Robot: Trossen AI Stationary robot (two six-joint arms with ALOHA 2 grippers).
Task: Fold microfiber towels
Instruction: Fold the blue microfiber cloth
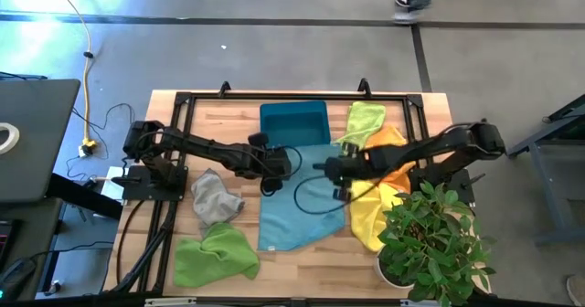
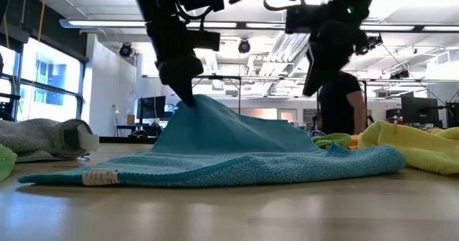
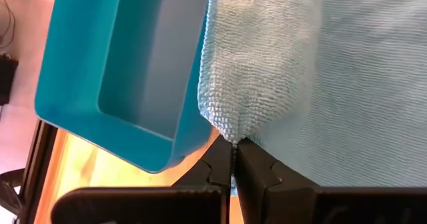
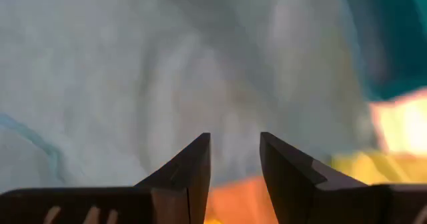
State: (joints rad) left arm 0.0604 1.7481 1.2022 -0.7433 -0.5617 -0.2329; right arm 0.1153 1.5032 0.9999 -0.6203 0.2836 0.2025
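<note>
A light blue towel (image 1: 297, 202) lies spread in the middle of the table, drawn up into a peak (image 2: 197, 105) at its left side. My left gripper (image 1: 274, 167) is shut on that peak. Above the towel's right part, clear of it, my right gripper (image 1: 335, 172) hovers open (image 4: 233, 154). A grey towel (image 1: 216, 197) and a lime green towel (image 1: 215, 255) lie at the near left. Another lime green towel (image 1: 366, 120), an orange one (image 1: 386, 142) and a yellow one (image 1: 367, 217) lie heaped at the right. My left gripper pinches a bunched bit of the light blue towel's edge (image 3: 230, 127) between its two fingertips (image 3: 257, 164), coming slantwise from above and from the table's left. The pinched part stands raised like a tent, sloping down to the rest of the towel (image 2: 237, 166), which lies on the table.
A teal bin (image 1: 294, 122) stands just beyond the blue towel at the table's far middle. A potted plant (image 1: 430, 243) fills the near right corner. A black frame (image 1: 183, 101) rims the table. A person (image 2: 337, 112) stands in the room behind.
</note>
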